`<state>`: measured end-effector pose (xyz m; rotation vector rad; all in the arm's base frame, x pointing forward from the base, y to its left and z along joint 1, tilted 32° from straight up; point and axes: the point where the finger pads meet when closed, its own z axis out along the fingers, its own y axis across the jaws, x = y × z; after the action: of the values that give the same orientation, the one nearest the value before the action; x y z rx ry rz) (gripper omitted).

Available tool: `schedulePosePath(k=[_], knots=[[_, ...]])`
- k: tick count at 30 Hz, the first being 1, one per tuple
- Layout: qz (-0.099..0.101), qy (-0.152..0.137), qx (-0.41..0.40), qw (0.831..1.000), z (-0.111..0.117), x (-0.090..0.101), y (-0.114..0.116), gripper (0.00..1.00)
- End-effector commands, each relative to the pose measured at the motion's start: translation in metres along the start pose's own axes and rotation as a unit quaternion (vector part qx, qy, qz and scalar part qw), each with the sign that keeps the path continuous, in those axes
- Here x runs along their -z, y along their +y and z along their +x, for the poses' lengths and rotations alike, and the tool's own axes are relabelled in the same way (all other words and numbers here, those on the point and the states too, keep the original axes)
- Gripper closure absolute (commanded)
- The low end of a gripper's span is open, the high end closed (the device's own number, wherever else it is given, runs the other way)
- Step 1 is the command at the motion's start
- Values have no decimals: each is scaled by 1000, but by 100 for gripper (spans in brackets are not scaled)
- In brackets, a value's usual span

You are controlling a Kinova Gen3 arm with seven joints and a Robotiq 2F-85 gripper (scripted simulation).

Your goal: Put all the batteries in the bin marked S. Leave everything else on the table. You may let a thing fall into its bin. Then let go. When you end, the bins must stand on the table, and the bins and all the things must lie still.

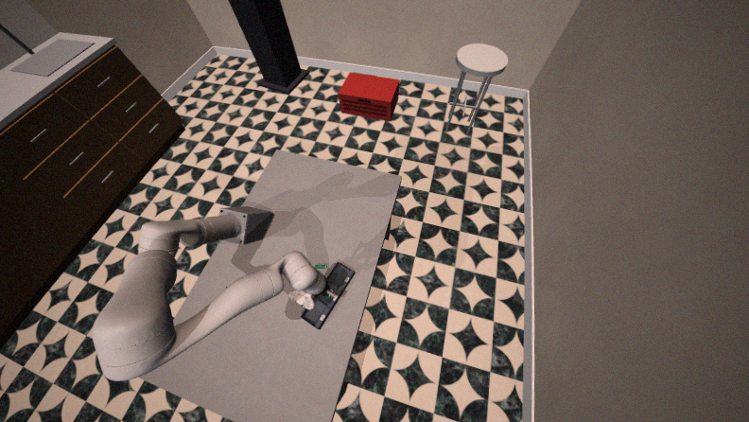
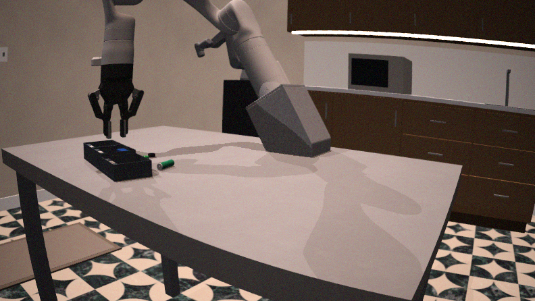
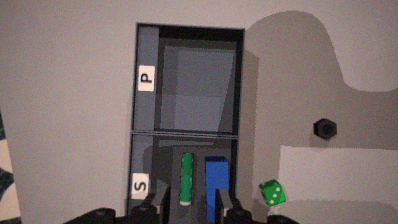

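Observation:
My gripper (image 2: 115,135) (image 3: 192,202) is open and empty, above the bin marked S (image 3: 142,159). Its fingers are partly spread. A blue block-shaped battery (image 2: 122,149) (image 3: 217,180) lies in the S bin, below the right finger in the wrist view. A slim green battery (image 3: 186,175) lies beside it in the same bin. Another green battery (image 1: 320,266) (image 2: 165,164) lies on its side on the table, next to the row of bins; the wrist view does not show it.
The bin marked P (image 3: 146,110) adjoins S and looks empty. A third compartment (image 2: 132,171) is at the other end; its label is unreadable. A green die (image 3: 272,193) and a black hex nut (image 3: 325,128) (image 2: 150,154) lie on the table (image 2: 261,202) beside the bins.

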<state>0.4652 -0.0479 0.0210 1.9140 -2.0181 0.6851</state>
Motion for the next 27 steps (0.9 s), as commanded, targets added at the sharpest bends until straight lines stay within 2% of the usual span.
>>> schedulePosePath(k=[1, 2, 8, 11, 15, 17, 19, 23, 27], knots=[[1, -1, 19, 1000, -5, 2, 5, 71], [1, -1, 19, 1000, -5, 2, 5, 71], [1, -1, 169, 986, -37, 8, 43, 71], [1, -1, 242, 970, -53, 11, 62, 71], [1, -1, 338, 941, -74, 16, 88, 71], [1, -1, 384, 923, -75, 16, 89, 71], [1, -1, 384, 923, -75, 16, 89, 71], [1, -1, 474, 880, -75, 16, 89, 71], [1, 0, 560, 829, -75, 16, 89, 71]])
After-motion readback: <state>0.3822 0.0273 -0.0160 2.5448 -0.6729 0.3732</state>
